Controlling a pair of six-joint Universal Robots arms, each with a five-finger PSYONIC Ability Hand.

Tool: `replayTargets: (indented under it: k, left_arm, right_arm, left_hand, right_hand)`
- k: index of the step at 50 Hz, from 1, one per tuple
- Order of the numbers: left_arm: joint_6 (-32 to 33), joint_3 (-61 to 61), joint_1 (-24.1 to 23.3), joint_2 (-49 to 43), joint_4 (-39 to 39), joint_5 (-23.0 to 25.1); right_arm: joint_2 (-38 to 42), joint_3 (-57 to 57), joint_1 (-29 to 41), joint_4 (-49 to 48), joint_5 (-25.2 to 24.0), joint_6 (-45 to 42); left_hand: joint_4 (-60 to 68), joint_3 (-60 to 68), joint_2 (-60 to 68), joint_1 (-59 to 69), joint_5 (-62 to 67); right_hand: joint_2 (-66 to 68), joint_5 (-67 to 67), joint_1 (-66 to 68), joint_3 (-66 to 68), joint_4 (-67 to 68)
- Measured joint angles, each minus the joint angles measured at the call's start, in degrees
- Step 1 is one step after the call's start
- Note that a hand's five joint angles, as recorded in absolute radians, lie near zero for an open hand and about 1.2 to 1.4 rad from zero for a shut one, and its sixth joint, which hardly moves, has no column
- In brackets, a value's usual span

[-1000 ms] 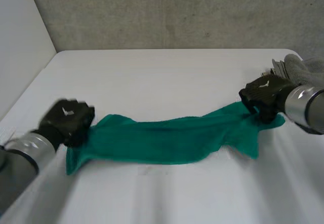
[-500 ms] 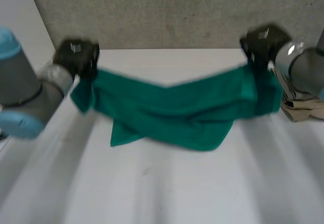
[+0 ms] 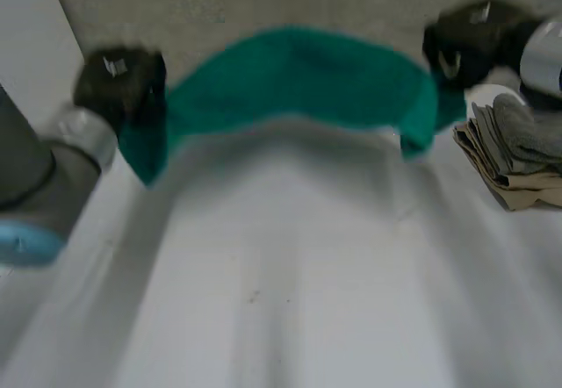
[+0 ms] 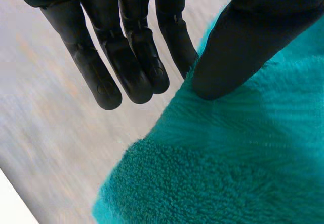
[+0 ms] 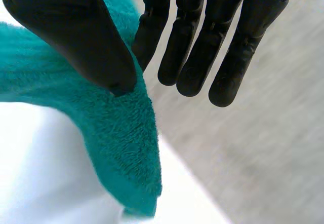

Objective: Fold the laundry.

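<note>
While head view has towel (image 3: 299,76) stretched aloft between left hand (image 3: 118,85) and right hand (image 3: 465,41) over table (image 3: 290,274), stack (image 3: 518,155) sits beside right hand; white hand marks unreadable; left wrist: thumb pinches towel end against fingers; right wrist: thumb pinches towel, corner dangling.

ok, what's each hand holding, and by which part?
The green towel, stretched between them: left hand pinches one end, right hand the other.
</note>
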Motion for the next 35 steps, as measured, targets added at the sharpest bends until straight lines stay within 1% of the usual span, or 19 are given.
replayTargets:
  k: [1, 2, 6, 11, 15, 17, 18, 20, 21, 22, 23, 24, 25, 26, 28, 29, 30, 32, 35]
  left_arm:
    - [0.1, -3.1, 0.1, -0.1, -0.5, 0.4]
    - [0.1, -4.1, 0.1, -0.2, -0.6, 0.5]
    - [0.4, -10.2, 0.3, -3.7, -0.8, 1.7]
    - [2.0, -10.8, 0.5, -11.6, -0.2, 2.4]
    - [4.5, -9.0, 0.5, -16.8, 0.1, 2.5]
    - [5.0, -8.6, 0.4, -17.6, 0.1, 2.6]
    - [6.3, -7.8, 0.2, -19.2, 0.2, 2.6]
    - [6.8, -7.6, 0.1, -19.5, 0.2, 2.6]
    - [7.4, -7.5, -0.1, -19.8, 0.1, 2.5]
    - [7.6, -7.6, -0.1, -19.6, 0.1, 2.5]
    - [7.7, -7.6, -0.1, -19.5, 0.1, 2.5]
    - [7.8, -8.2, -0.2, -18.3, -0.1, 2.5]
    - [7.9, -8.4, -0.2, -17.9, -0.1, 2.5]
    - [7.9, -9.1, -0.1, -16.4, -0.2, 2.4]
    - [7.8, -10.2, 0.0, -14.4, -0.2, 2.4]
    - [7.7, -11.7, 0.3, -11.7, -0.2, 2.4]
    - [7.7, -11.7, 0.3, -11.7, -0.2, 2.4]
    - [7.4, -14.6, 0.9, -6.8, -0.1, 2.4]
    - [7.1, -17.1, 1.5, -3.0, -0.1, 2.4]
  right_arm:
    - [0.5, 1.7, -0.4, 3.1, -0.3, -2.8]
    - [0.7, 2.3, -0.5, 3.9, -0.4, -3.6]
    - [4.0, 7.3, -1.3, 9.3, 0.3, -12.1]
    - [10.0, 9.8, -1.2, 10.1, 3.4, -17.3]
    - [14.1, 9.7, -1.0, 8.6, 5.8, -18.7]
    - [14.7, 9.7, -1.0, 8.1, 6.1, -18.8]
    - [16.1, 9.9, -0.9, 5.6, 7.1, -18.7]
    - [16.4, 10.2, -0.8, 4.4, 7.5, -18.5]
    - [16.4, 11.3, -0.8, 1.8, 8.2, -17.8]
    - [16.1, 11.9, -0.8, 0.8, 8.6, -17.3]
    - [15.9, 12.3, -0.8, 0.2, 8.7, -17.0]
    - [14.6, 14.3, -0.8, -2.6, 9.3, -15.4]
    - [14.0, 15.1, -0.9, -3.6, 9.5, -14.7]
    - [12.5, 17.0, -0.9, -5.7, 9.8, -13.3]
    - [10.2, 19.6, -1.0, -8.2, 10.1, -11.4]
    - [7.1, 23.2, -1.1, -11.2, 10.3, -9.1]
    - [7.1, 23.2, -1.1, -11.2, 10.3, -9.1]
    - [1.4, 30.0, -1.3, -16.1, 10.4, -5.5]
    - [-3.5, 36.2, -1.4, -19.6, 10.4, -2.7]
  left_hand:
    - [0.0, 0.0, 0.0, 0.0, 0.0]
    - [0.0, 0.0, 0.0, 0.0, 0.0]
    - [0.0, 0.0, 0.0, 0.0, 0.0]
    - [0.0, 0.0, 0.1, 0.0, 0.0]
    - [0.0, 0.0, 0.1, 0.0, 0.0]
    - [0.0, 0.0, 0.1, 0.0, 0.0]
    - [-0.5, -0.6, -0.6, -0.2, -0.2]
    - [-0.5, -0.6, -0.6, -0.2, -0.2]
    - [-20.9, -20.9, -21.4, -20.1, -18.0]
    - [-27.6, -26.8, -27.8, -26.6, -24.4]
    - [-28.6, -27.7, -28.3, -27.3, -25.4]
    - [-33.2, -32.3, -33.0, -30.4, -30.1]
    - [-33.2, -32.3, -33.0, -30.4, -30.1]
    - [-36.1, -35.3, -35.7, -32.4, -33.4]
    - [-37.6, -36.7, -37.3, -33.7, -35.0]
    - [-37.6, -36.7, -37.3, -33.7, -35.0]
    - [-37.6, -36.7, -37.3, -33.7, -35.0]
    - [-39.7, -38.3, -39.1, -35.2, -36.8]
    - [-41.7, -40.4, -41.0, -37.3, -38.9]
  right_hand:
    - [0.0, 0.0, 0.0, 0.0, 0.0]
    - [0.0, 0.0, 0.0, 0.0, 0.0]
    - [0.0, 0.0, 0.0, 0.0, 0.0]
    - [0.0, 0.0, 0.0, 0.0, 0.0]
    - [0.0, 0.0, 0.0, 0.0, 0.0]
    - [-0.1, 0.0, 0.0, 0.0, 0.0]
    - [-14.7, -11.7, -11.1, -13.7, -13.8]
    - [-14.7, -11.7, -11.1, -13.7, -13.8]
    - [-37.0, -34.0, -30.0, -36.8, -36.3]
    - [-42.9, -40.2, -34.6, -42.0, -42.1]
    - [-42.9, -40.2, -34.6, -42.0, -42.1]
    - [-50.8, -48.8, -41.5, -51.1, -50.9]
    - [-52.7, -50.9, -43.0, -53.1, -53.2]
    - [-54.1, -52.0, -44.2, -54.4, -54.2]
    - [-54.9, -52.8, -44.7, -55.5, -54.6]
    - [-54.9, -52.8, -44.7, -55.5, -54.6]
    - [-54.9, -52.8, -44.7, -55.5, -54.6]
    - [-54.9, -52.8, -44.7, -55.5, -54.6]
    - [-54.9, -52.8, -44.7, -55.5, -54.6]
